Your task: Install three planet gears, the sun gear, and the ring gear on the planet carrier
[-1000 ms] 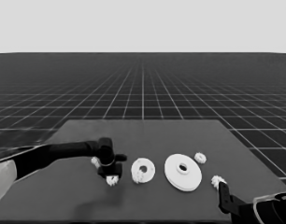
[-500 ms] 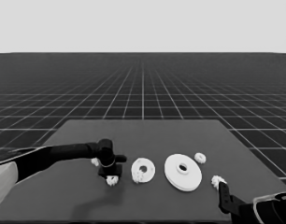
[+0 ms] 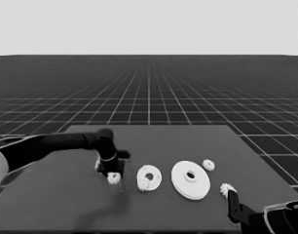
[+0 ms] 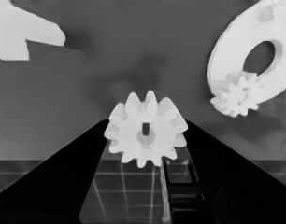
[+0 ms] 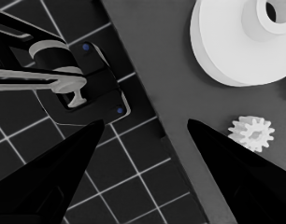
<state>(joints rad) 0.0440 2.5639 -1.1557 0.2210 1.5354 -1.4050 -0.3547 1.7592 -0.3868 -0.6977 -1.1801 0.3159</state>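
Observation:
My left gripper (image 3: pixel 112 173) reaches in from the left and is shut on a small toothed gear (image 3: pixel 113 178), held just above the table. In the left wrist view that gear (image 4: pixel 146 135) sits between the two fingers. To its right lies the smaller round part (image 3: pixel 150 176), the planet carrier, with one gear (image 3: pixel 146 185) on its near edge. That carrier (image 4: pixel 274 28) and its gear (image 4: pixel 234 95) also appear in the left wrist view. The larger round part (image 3: pixel 190 179), the ring gear, lies farther right. My right gripper (image 3: pixel 232 201) waits open at the lower right corner.
One loose gear (image 3: pixel 208 165) lies behind the larger round part. Another gear (image 3: pixel 227 188) lies at the table's right front edge, close to the right fingers, and shows again as a gear (image 5: pixel 252 133) in the right wrist view. A white piece (image 4: pixel 21 32) lies beyond the left gripper.
The left gripper has risen slightly with the gear between its fingers; the gear now sits higher than before. The right arm has not moved.

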